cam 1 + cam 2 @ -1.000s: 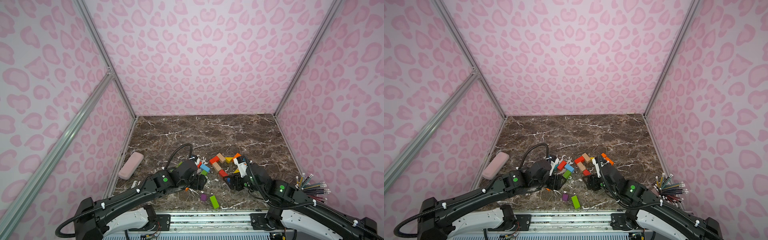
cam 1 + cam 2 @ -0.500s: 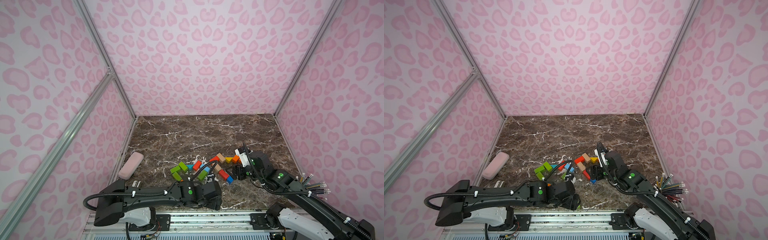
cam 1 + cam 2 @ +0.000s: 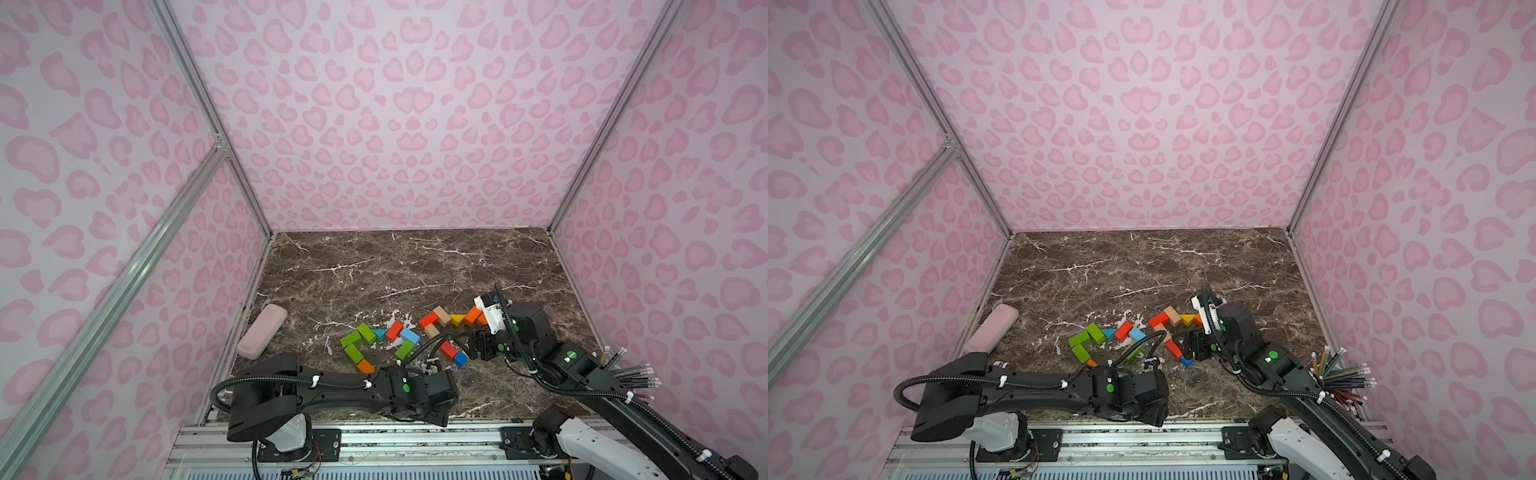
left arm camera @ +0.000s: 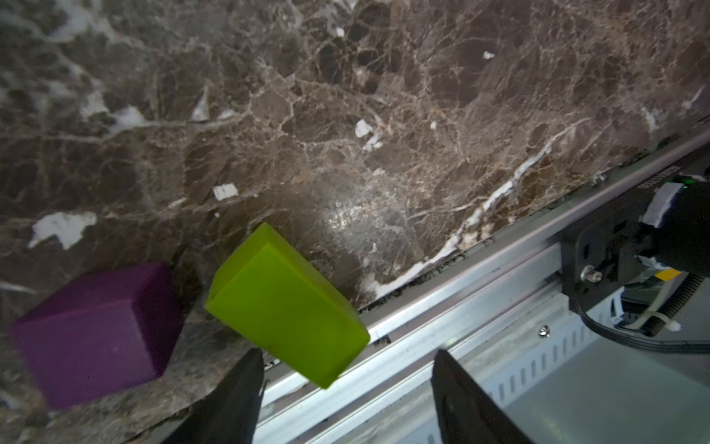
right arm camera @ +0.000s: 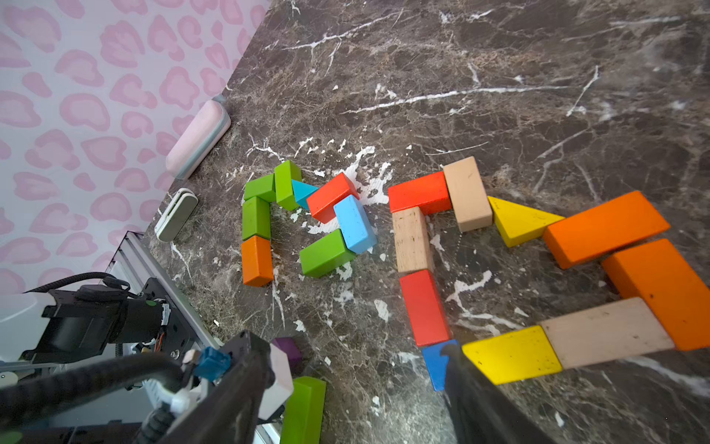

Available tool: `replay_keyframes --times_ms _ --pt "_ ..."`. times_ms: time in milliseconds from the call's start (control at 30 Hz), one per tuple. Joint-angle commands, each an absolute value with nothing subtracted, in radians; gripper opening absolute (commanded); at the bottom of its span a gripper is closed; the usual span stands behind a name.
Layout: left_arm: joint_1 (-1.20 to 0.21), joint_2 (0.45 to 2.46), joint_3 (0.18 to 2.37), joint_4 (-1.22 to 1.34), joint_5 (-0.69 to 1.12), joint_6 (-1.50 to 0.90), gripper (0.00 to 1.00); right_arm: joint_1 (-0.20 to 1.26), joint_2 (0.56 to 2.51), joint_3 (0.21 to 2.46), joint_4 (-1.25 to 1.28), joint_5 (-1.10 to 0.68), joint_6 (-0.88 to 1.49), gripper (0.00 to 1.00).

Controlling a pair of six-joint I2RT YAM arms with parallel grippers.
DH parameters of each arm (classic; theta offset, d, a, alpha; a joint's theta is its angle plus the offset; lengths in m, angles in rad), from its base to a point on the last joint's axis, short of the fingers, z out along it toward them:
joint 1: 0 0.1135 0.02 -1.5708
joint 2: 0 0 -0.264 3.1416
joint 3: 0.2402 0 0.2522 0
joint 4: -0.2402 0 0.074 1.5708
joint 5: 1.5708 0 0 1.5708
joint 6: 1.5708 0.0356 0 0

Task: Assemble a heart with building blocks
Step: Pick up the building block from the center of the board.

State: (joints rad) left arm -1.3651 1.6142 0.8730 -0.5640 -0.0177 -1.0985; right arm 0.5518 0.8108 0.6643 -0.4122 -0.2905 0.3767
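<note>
Building blocks (image 3: 431,331) are lying in the lower middle of both top views on the marble tabletop (image 3: 395,270), forming two open loops side by side. A loose green brick (image 4: 284,307) and a purple cube (image 4: 96,330) are sitting apart from them by the front rail (image 4: 499,257), at the lower centre, hidden under my left arm (image 3: 332,382) in the top views. I am holding my left tool (image 4: 345,357) with its jaws well apart, gripping nothing. The brick's near end is just reaching in between the fingertips. My right tool (image 5: 349,344) is also gaping and empty, with one finger poised right by the blue cube (image 5: 432,365).

I am judging the brick to be light, rigid painted wood that can take a firm squeeze, though its glossy paint is probably making it a little slippery. I am reckoning the best hold is across its two long flat sides at mid-length, to stop it swivelling.

A second ago my left arm was reaching over the loop on the left of the frame. Now it is lying low along the bottom edge, the green bricks (image 3: 353,354) are showing again, and the loose brick and cube are covered. My right arm (image 3: 573,357) is now sitting further up and right, beside the orange bricks (image 3: 471,316).
</note>
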Motion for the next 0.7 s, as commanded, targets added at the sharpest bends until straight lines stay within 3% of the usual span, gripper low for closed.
replay_keyframes --times_ms 0,367,667 --pt "-1.363 1.639 0.895 -0.554 -0.042 -1.078 0.69 0.551 0.804 0.663 -0.385 -0.302 0.370 0.78" --pt "-1.304 1.708 0.933 -0.566 -0.072 -0.997 0.57 0.551 0.792 0.647 -0.366 -0.324 0.379 0.78" --pt "-1.288 1.740 0.964 -0.583 -0.060 -0.931 0.37 0.551 0.786 0.646 -0.367 -0.318 0.378 0.77"
